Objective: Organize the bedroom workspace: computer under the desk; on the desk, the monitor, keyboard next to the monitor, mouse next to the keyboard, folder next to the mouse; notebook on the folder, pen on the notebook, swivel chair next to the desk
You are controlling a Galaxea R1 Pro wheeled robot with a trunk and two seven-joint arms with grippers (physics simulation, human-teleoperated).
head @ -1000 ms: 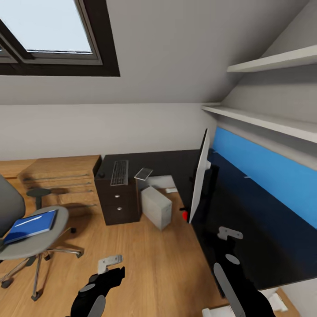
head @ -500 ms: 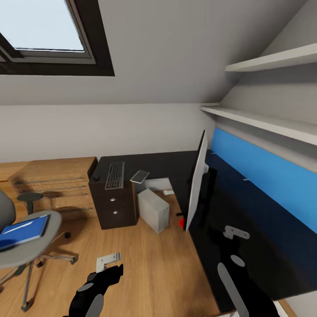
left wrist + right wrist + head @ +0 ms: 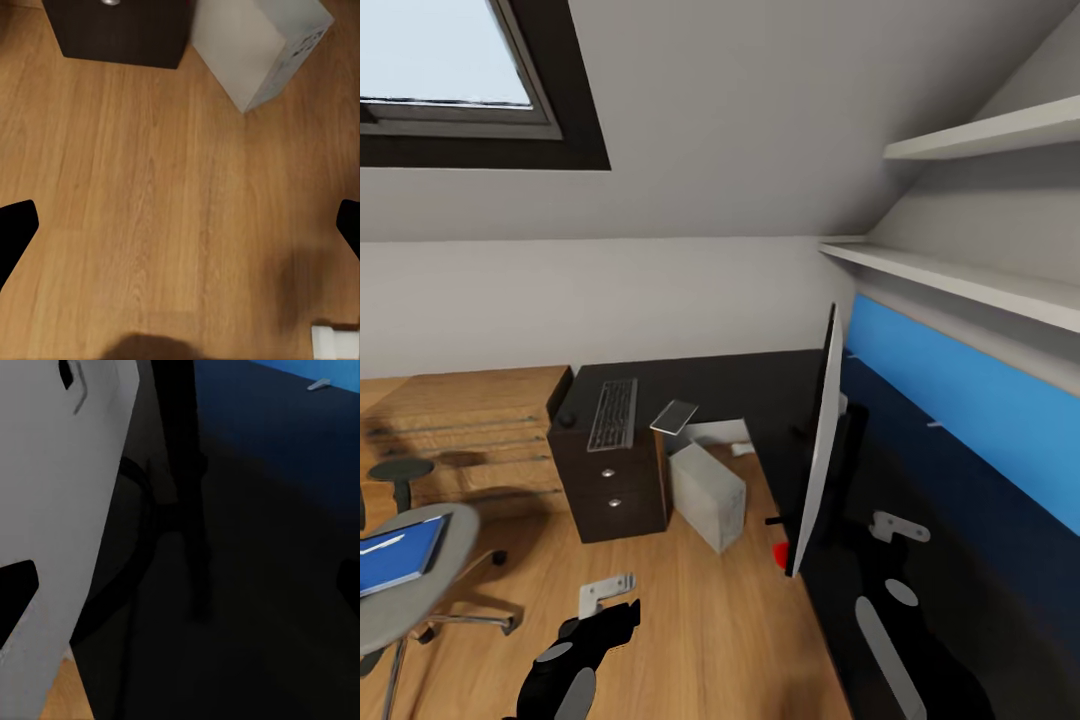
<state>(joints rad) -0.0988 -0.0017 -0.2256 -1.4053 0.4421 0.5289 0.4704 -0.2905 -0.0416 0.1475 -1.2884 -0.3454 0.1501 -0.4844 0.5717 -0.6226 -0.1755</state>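
Head view: monitor and keyboard sit on the bench, computer beneath, folder still on the chair; both jaws wide, empty.

My right claw hangs over the black desk; the monitor stands on it just to the claw's left, while the keyboard and notebook lie far ahead on it.

Dark drawer cabinet, low wood cabinets, white wall shelves, skylight
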